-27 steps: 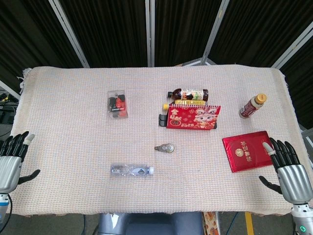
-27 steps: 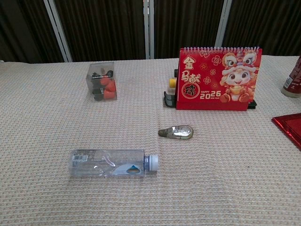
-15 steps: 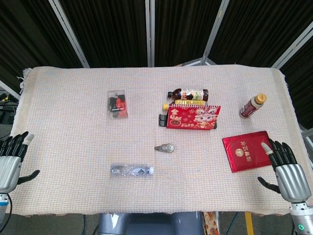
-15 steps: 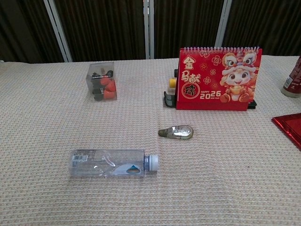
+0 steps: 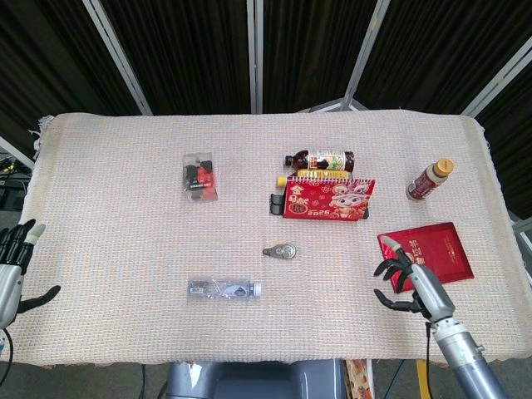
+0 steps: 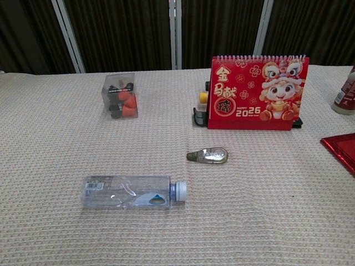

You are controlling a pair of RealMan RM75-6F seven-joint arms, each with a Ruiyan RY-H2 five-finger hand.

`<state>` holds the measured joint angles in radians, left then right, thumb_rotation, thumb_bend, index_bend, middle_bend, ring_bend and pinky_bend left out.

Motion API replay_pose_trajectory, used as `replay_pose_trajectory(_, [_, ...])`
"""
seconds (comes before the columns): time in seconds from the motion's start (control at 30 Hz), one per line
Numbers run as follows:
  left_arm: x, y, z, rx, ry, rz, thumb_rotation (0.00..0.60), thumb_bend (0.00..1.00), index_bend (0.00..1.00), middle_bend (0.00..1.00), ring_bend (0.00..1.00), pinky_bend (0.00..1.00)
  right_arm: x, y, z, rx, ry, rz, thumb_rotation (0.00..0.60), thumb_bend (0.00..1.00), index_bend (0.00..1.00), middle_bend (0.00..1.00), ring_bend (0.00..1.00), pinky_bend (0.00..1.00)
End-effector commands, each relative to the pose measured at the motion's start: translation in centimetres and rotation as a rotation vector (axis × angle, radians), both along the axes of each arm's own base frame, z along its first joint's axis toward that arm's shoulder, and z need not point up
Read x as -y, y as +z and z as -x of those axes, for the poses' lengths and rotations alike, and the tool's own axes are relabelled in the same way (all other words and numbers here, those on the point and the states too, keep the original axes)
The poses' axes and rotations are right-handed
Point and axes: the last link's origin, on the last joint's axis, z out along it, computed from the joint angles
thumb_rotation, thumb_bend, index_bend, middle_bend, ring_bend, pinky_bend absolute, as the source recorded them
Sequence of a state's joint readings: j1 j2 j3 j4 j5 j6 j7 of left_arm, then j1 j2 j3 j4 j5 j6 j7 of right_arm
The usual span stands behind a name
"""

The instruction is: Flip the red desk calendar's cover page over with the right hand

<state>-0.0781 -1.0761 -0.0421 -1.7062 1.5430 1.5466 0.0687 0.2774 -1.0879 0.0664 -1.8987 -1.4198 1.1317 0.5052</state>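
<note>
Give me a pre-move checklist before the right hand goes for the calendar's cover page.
1. Red desk calendar standing upright, cover page facing the robot, not yet flipped: ok.
2. Right hand holds nothing, fingers apart: ok.
3. Right hand near the calendar: not ok; it is over the near corner of the red booklet, well short of the calendar.
4. Cloth between hand and calendar free of objects: ok in the head view.
5. Room behind the calendar for the page to fall: cannot tell; two bottles lie close behind it.
6. Left hand out of the way at the table's left edge: ok.
</note>
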Motion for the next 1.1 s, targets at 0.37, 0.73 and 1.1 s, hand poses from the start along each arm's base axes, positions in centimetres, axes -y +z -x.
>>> replay_pose_trajectory(0.37, [0.1, 0.4, -0.4, 0.017, -0.029, -0.009, 0.600, 0.10, 0.00, 0.00, 0.00, 0.00, 5.7, -5.8, -4.1, 0.304, -0.215, -0.253, 0.600, 0.44, 0.00, 0.74, 0.77, 0.76])
replay_pose_trajectory(0.73, [-0.2, 0.2, -0.8, 0.021, -0.057, -0.008, 0.600, 0.10, 0.00, 0.00, 0.00, 0.00, 8.2, -7.7, -3.3, 0.520, -0.401, -0.327, 0.600, 0.44, 0.00, 0.73, 0.77, 0.76])
replay_pose_trajectory(1.1, [-0.2, 0.2, -0.9, 0.017, -0.069, -0.011, 0.600, 0.10, 0.00, 0.00, 0.00, 0.00, 9.4, -8.5, -2.6, 0.688, -0.502, -0.386, 0.600, 0.44, 0.00, 0.73, 0.77, 0.76])
